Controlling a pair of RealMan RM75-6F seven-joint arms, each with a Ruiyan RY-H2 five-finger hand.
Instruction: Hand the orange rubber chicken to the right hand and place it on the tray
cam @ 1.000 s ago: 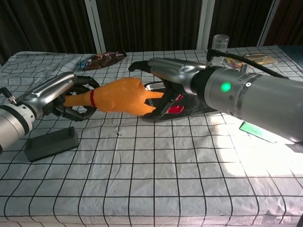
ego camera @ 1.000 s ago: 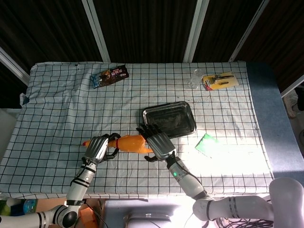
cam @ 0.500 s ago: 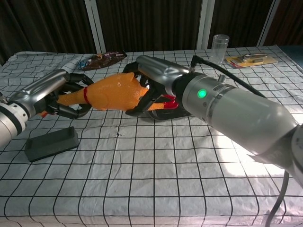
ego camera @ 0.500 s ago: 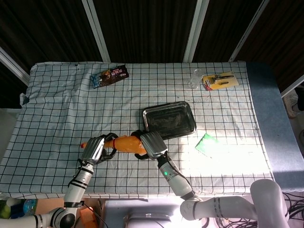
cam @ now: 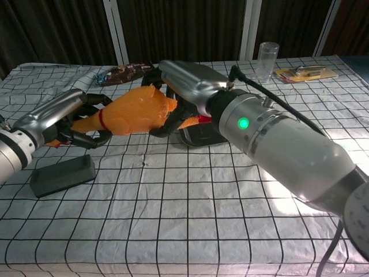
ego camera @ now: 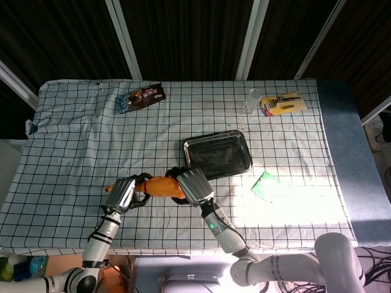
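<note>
A dark rectangular block lies on the checked cloth just below the left hand, whose fingers curl around the neck end of the orange rubber chicken. The right hand wraps over the chicken's fat rear end, so both hands grip it above the table. Just beyond the right hand sits the shiny rectangular metal tray.

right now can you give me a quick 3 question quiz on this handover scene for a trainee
1. True or false: the orange rubber chicken already lies in the metal tray.
2. Which robot hand grips the chicken's neck end: A left robot hand, B right robot hand?
3. Fill in: beside the clear cup at the table's far edge lies a yellow ____.

Key: 1 false; 2 A; 3 package
</note>
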